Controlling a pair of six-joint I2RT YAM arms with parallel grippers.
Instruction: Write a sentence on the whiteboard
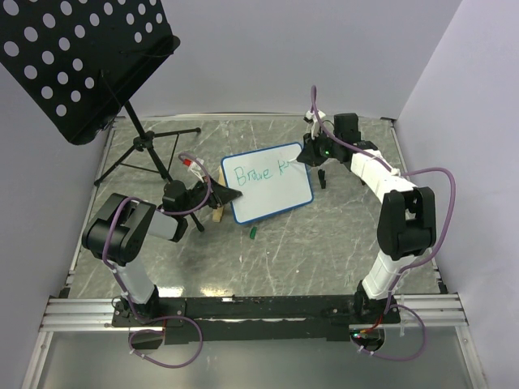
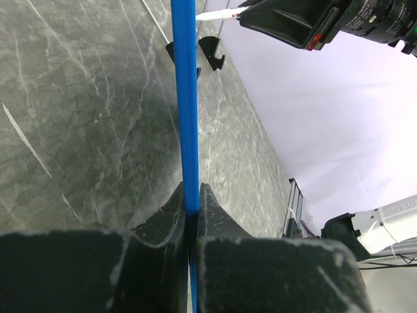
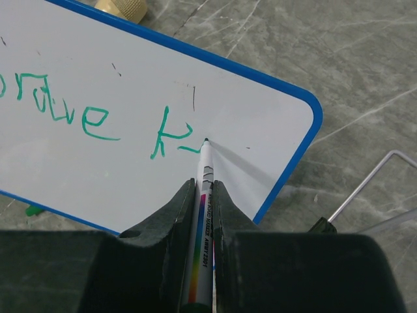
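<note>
Grey marble table (image 1: 340,243); whiteboard (image 1: 272,198) at its middle, edge pinched in the left gripper (image 2: 191,195). Marker (image 3: 206,160) clamped in the right gripper (image 3: 204,189), tip on the sentence (image 3: 91,120). Strokes could be skewed should the whiteboard slip.

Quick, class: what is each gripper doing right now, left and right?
Left gripper: shut on the whiteboard rim.
Right gripper: shut on the marker.
</note>
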